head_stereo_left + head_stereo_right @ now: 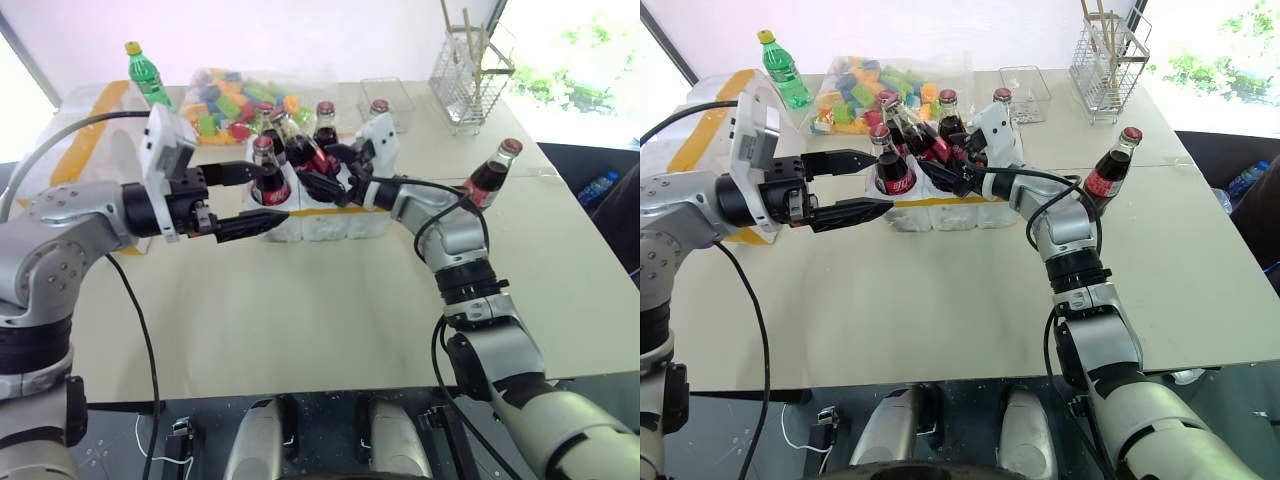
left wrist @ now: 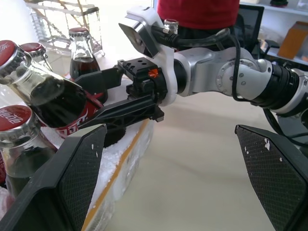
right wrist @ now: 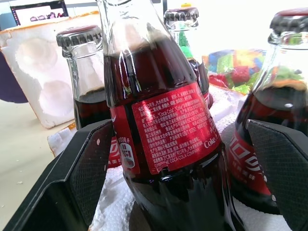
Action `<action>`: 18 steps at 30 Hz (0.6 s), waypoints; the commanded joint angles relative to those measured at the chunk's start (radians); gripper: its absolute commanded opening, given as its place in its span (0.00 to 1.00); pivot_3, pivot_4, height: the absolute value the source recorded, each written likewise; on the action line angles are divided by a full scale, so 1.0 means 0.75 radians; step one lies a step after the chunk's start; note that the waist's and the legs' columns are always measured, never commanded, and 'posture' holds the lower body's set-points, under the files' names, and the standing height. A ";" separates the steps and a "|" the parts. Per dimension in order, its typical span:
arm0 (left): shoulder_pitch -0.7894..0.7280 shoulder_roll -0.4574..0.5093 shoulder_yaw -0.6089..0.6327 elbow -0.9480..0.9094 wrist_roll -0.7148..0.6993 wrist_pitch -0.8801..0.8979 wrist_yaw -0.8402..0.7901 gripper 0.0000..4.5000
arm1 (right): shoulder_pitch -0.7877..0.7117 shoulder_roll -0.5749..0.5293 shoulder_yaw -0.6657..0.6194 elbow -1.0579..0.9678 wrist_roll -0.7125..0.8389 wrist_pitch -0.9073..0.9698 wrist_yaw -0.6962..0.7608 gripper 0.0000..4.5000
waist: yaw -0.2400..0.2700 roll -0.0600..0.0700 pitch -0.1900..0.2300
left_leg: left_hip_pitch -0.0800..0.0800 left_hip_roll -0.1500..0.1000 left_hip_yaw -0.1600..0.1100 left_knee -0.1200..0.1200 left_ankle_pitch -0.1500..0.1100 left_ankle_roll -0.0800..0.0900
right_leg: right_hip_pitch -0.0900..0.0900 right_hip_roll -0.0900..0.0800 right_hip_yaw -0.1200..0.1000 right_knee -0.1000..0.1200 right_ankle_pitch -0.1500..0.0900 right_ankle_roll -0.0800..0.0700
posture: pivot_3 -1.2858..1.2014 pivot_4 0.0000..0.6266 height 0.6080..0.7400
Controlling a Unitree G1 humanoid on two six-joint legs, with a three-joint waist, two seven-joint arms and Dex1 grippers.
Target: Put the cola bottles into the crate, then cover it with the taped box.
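From my seat I see the pale, matte worktop (image 1: 300, 320) bare in front, then my left hand (image 1: 262, 198) held level with its two black, cross-hatched fingers spread wide, both on the near side of a glass cola bottle standing at the near left corner of the crate (image 1: 330, 225), gripping nothing. The crate is a low block of grainy white styrofoam with a thin yellow tape band along its front. My right hand (image 1: 322, 172) reaches in from the other side, its flat textured fingers also apart, bracketing a tilted cola bottle (image 3: 163, 125) whose rounded dark glass and glossy red label sit between them without being squeezed. The other cola bottles (image 1: 325, 125) stand upright in the crate's wells, red ribbed caps on narrow necks. One more cola bottle (image 1: 490, 175) stands alone on the worktop to the right, well apart from the crate. Behind my left arm lies the taped box (image 1: 85, 140), chunky white styrofoam with wide yellow bands. Farther back are a green plastic bottle (image 1: 147, 75), a clear bag of coloured blocks (image 1: 235, 95) and a wire rack (image 1: 468, 80).
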 commanded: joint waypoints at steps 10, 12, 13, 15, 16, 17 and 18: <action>0.003 -0.003 0.017 -0.029 -0.005 -0.031 -0.003 1.00 | -0.147 -0.001 0.034 -0.035 -0.082 0.019 0.024 0.58 | -0.005 0.000 0.000 | 0.000 0.001 0.000 -0.001 0.000 0.000 | -0.001 0.000 0.000 0.000 0.000 0.000 | 0.52 0.24 0.97; 0.011 -0.004 0.018 -0.030 -0.002 -0.035 -0.004 1.00 | -0.136 0.008 -0.009 -0.094 -0.017 0.030 0.048 0.58 | -0.006 0.000 0.000 | 0.000 0.001 0.001 -0.001 0.000 0.000 | -0.001 0.000 0.000 0.000 0.000 0.000 | 0.52 0.24 0.97; 0.013 -0.004 0.017 -0.029 -0.001 -0.038 -0.004 1.00 | -0.132 0.017 -0.041 -0.117 0.021 0.046 0.047 0.58 | -0.006 0.000 0.000 | 0.000 0.001 0.001 -0.001 0.000 0.000 | -0.001 0.000 0.000 0.000 0.000 0.000 | 0.52 0.24 0.97; 0.013 -0.005 0.015 -0.029 -0.001 -0.040 -0.003 1.00 | -0.122 0.035 -0.100 -0.148 0.079 0.076 0.023 0.58 | -0.003 0.000 0.000 | -0.001 0.001 0.001 -0.002 0.000 0.000 | -0.002 0.000 0.000 0.000 0.000 0.000 | 0.52 0.24 0.97; 0.011 -0.006 0.014 -0.029 -0.001 -0.040 -0.003 1.00 | -0.114 0.041 -0.122 -0.160 0.093 0.087 0.004 0.58 | -0.003 0.000 0.000 | -0.001 0.001 0.001 -0.002 0.000 0.000 | -0.002 0.000 0.000 0.000 0.000 0.000 | 0.52 0.24 0.97; 0.007 -0.007 0.012 -0.027 -0.001 -0.039 -0.002 1.00 | -0.103 0.043 -0.137 -0.169 0.098 0.094 -0.015 0.58 | -0.004 0.000 0.001 | -0.001 0.001 0.001 -0.002 0.000 0.000 | -0.002 0.000 0.000 0.000 0.000 0.000 | 0.52 0.24 0.97; 0.003 -0.008 0.010 -0.024 -0.001 -0.039 -0.002 1.00 | -0.090 0.043 -0.146 -0.177 0.099 0.098 -0.029 0.58 | -0.004 0.000 0.001 | -0.001 0.001 0.001 -0.002 0.000 0.000 | -0.002 0.000 0.000 0.000 0.000 0.000 | 0.52 0.24 0.97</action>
